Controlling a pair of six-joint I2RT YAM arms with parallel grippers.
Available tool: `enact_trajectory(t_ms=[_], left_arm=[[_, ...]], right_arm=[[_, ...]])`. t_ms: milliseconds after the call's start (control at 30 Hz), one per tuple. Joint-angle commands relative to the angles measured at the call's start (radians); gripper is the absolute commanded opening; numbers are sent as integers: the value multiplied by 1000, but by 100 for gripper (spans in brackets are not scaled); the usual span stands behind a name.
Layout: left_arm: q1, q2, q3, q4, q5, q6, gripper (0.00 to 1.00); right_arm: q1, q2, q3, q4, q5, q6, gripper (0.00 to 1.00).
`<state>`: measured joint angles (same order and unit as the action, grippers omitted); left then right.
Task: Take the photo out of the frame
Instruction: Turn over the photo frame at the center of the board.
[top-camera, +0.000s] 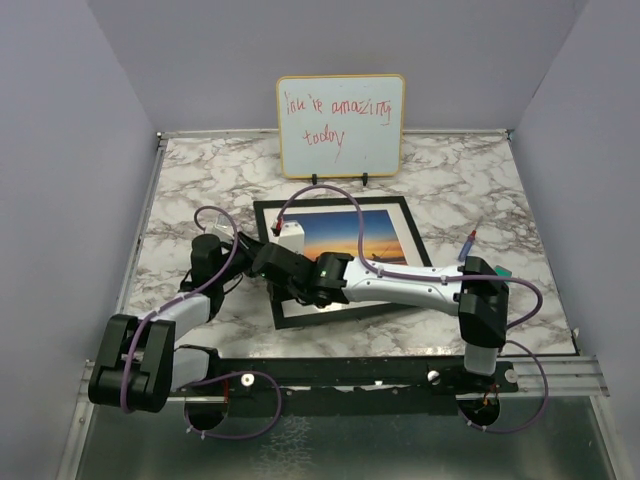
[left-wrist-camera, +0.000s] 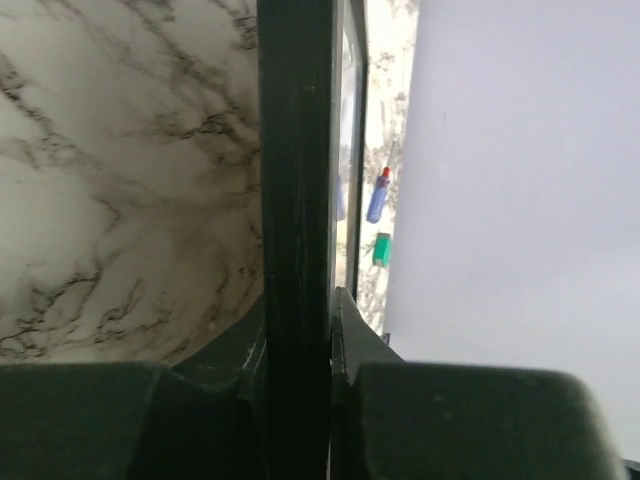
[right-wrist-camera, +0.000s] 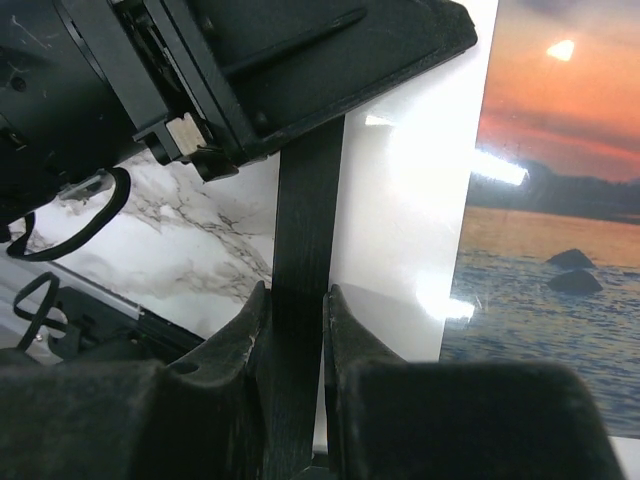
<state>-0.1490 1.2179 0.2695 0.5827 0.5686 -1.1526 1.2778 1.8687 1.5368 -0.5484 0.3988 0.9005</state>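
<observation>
My left gripper (left-wrist-camera: 298, 310) and right gripper (right-wrist-camera: 298, 295) both pinch the frame (top-camera: 340, 205) by its black rail near eight o'clock, probably to tip it; the photo (top-camera: 360, 235) lies inside, face up, mid-table (top-camera: 200, 180).

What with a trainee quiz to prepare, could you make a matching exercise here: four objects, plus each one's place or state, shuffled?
1. thin black rectangular picture frame
2. orange-and-blue sunset photo with white border
3. wood-edged whiteboard with red handwriting
4. blue-and-red screwdriver

A. lies on the marble tabletop, right of the frame
B. stands upright at the tabletop's far edge
C. clamped at one edge by the left end effector and the right end effector
D. sits inside the black frame

Pairs: 1-C, 2-D, 3-B, 4-A
</observation>
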Motion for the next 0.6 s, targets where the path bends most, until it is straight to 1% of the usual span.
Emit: enact_trajectory(t_ms=[0,33,67,100,133,233,300,367,433,567], left_arm=[[-2,-47,28,-36,-20,28,0],[-1,-61,44,-81,-32,47,0],[-1,-77,63,-137,-48,73,0],[-1,-91,85,-193,-65,101,0],[-1,-106,111,-260,-84,133,0],[-1,-126,209,-466,-133,240,0],[-2,-123,268,-556,-136,294,0],[-1,-114,317,-624,-122,334,0],[-1,-103,366,-711,-118,371,0],[-1,-93,471,-867,-130,456,0]], right_arm=[[3,-68,8,80,-42,-15,2],[3,-77,6,82,-48,-24,5],[3,-88,2,83,-53,-31,14],[3,-100,-5,89,-61,-42,26],[3,-117,-16,95,-65,-51,35],[3,-188,-79,141,-83,-116,53],[3,-254,-133,183,-100,-174,65],[3,-332,-200,248,-120,-250,72],[6,-421,-283,311,-113,-323,74],[9,-626,-508,470,-63,-485,78]])
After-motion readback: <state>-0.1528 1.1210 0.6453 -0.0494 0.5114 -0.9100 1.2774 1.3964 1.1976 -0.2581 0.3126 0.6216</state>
